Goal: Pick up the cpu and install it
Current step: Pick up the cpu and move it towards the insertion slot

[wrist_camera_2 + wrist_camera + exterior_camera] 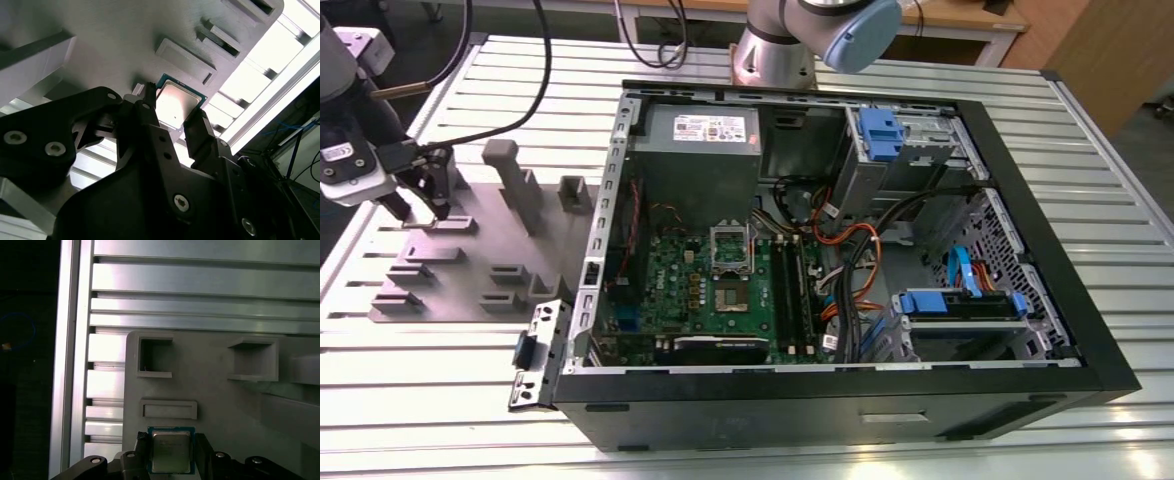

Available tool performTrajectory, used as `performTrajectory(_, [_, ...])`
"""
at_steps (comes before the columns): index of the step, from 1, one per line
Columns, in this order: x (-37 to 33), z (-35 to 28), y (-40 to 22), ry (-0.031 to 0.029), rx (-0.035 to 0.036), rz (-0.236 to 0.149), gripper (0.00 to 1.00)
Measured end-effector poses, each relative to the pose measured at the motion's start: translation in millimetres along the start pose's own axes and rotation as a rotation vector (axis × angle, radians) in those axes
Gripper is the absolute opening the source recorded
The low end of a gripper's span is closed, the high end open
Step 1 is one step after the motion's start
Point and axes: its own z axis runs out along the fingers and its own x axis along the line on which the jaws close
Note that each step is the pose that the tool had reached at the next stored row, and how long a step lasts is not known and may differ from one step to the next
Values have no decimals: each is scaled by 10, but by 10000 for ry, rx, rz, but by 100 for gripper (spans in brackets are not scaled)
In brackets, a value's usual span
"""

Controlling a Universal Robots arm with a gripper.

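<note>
The cpu is a small square chip with a silvery top and a green rim. It is held just above the grey plastic tray. My gripper is down over it, one black finger against each of two opposite edges, shut on the cpu. The second wrist view shows the cpu between the fingers from below the wrist. In the exterior view my gripper stands at the far-left part of the tray, well left of the open computer case. The green motherboard with its silver socket frame lies inside that case.
The black computer case lies open on the slatted aluminium table, with cables, blue drive brackets and a power supply inside. Raised grey blocks stand on the tray close to my gripper. The arm's base is behind the case.
</note>
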Motion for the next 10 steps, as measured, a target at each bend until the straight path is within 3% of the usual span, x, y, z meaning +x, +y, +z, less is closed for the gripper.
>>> performTrajectory(10, [0,-16,1,0,3,-1,47])
